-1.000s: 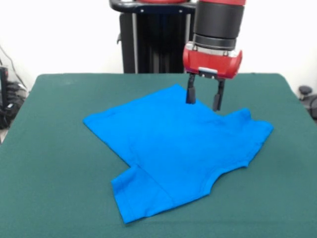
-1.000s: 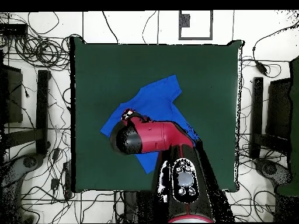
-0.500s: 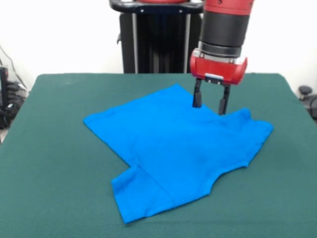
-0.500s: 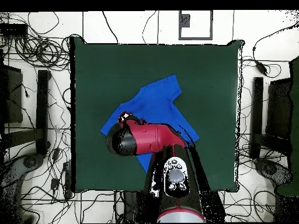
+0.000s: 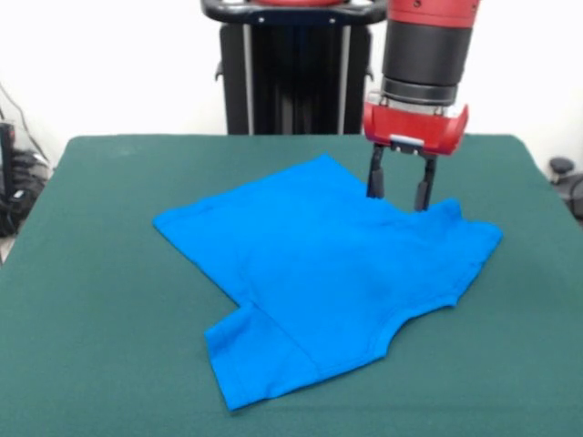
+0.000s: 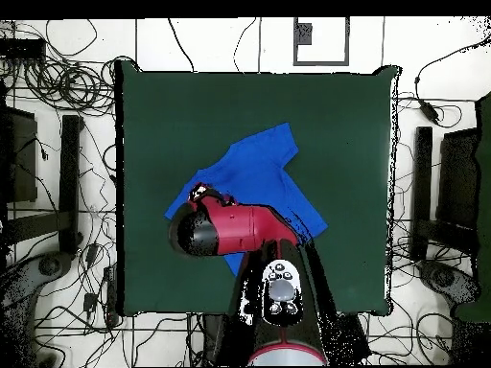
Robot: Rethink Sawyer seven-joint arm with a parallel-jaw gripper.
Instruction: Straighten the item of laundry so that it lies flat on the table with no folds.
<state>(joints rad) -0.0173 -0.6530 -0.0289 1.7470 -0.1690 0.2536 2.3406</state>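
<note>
The T-shirt [image 5: 328,273] is spread on the desk [image 5: 82,273], roughly at its middle in the front view. One sleeve [image 5: 260,360] is turned toward the near edge, while another [image 5: 460,232] is pointed to the right. A corner of the hem [image 5: 321,162] is aimed at the far edge. The gripper [image 5: 398,189] is positioned above the far right edge of the T-shirt, between that corner and the right sleeve, with its two fingers [image 5: 374,180] held apart. In the overhead view the T-shirt [image 6: 254,168] is partly covered by the arm [image 6: 235,230], and the desk [image 6: 345,125] is flanked by cables [image 6: 58,86] on the floor.
</note>
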